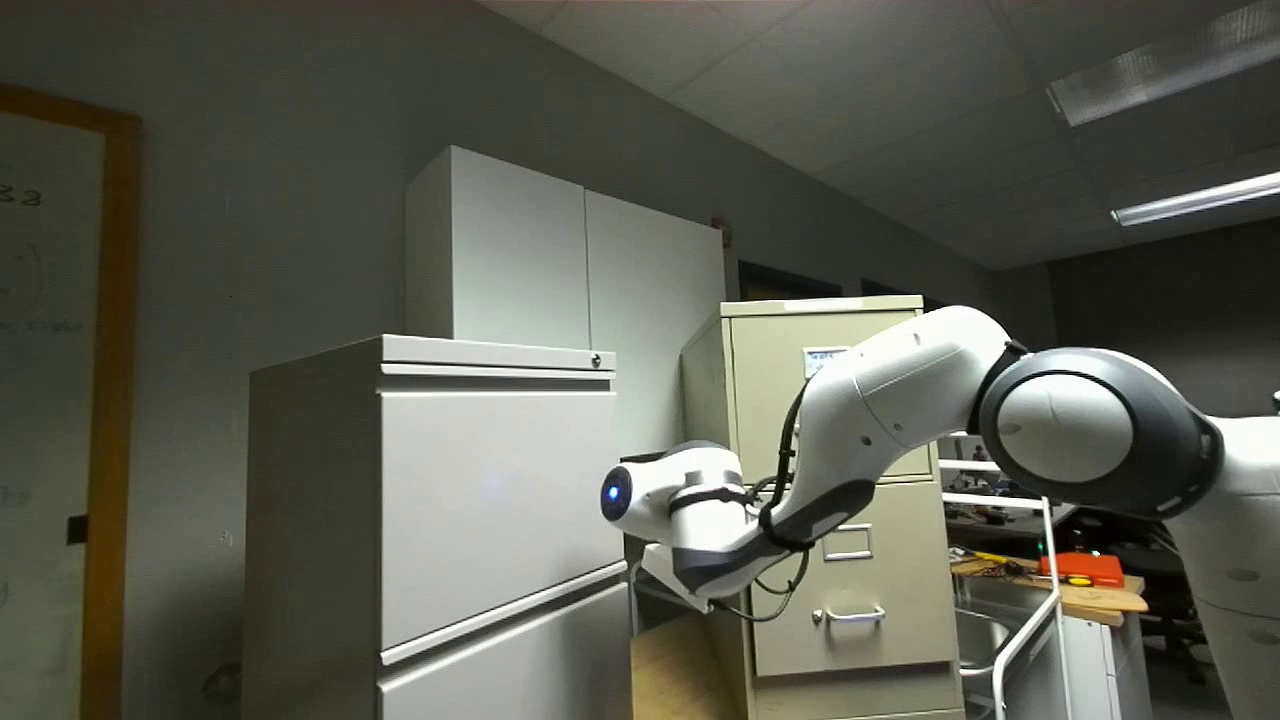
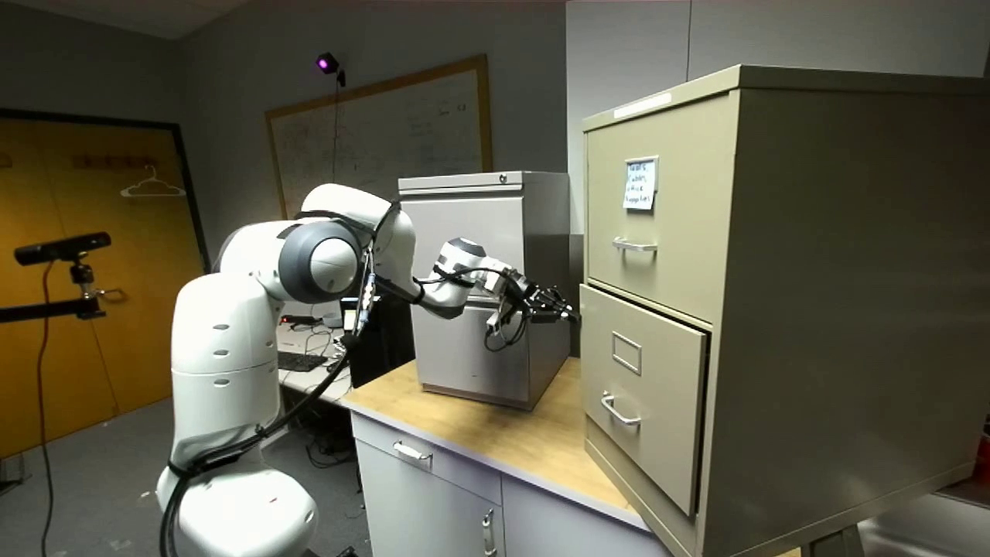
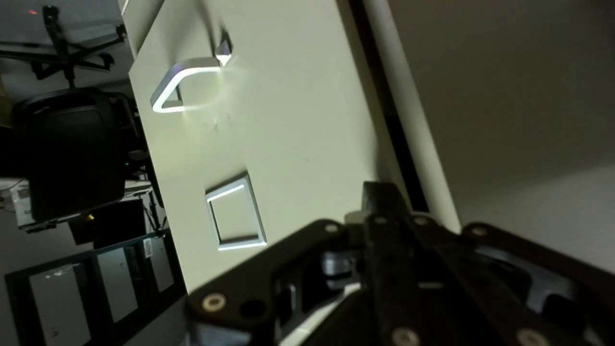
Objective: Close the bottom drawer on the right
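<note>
In an exterior view the arm (image 2: pixel 334 263) rises upright, arches over, and dips toward the wrist, which extends past the grey cabinet (image 2: pixel 472 348). The claw (image 3: pixel 383 194), fingers drawn together, reaches near the edge of the bottom drawer (image 2: pixel 665 402), low in the tan filing cabinet (image 2: pixel 835 309) and standing slightly ajar; whether the tips touch it is hard to tell.

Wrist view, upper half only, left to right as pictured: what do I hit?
Black office chair → pull handle on the bottom drawer → dark gap along that drawer's edge → cabinet front edge → cabinet side panel.
</note>
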You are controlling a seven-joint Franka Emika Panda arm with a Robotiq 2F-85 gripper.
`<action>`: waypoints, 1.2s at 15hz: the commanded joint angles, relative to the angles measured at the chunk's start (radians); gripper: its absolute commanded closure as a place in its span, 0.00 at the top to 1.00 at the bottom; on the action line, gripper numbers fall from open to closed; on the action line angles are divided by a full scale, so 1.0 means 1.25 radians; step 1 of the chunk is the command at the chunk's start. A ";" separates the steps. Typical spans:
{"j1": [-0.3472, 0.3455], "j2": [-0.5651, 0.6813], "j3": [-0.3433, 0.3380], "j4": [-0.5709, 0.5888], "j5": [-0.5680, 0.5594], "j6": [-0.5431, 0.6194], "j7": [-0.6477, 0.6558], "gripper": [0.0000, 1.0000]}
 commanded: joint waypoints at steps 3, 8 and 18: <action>-0.037 -0.097 -0.012 -0.166 -0.026 0.115 0.081 0.00; -0.070 -0.144 -0.034 -0.249 -0.083 0.143 0.135 0.00; -0.070 -0.125 -0.036 -0.249 -0.360 0.238 0.283 0.00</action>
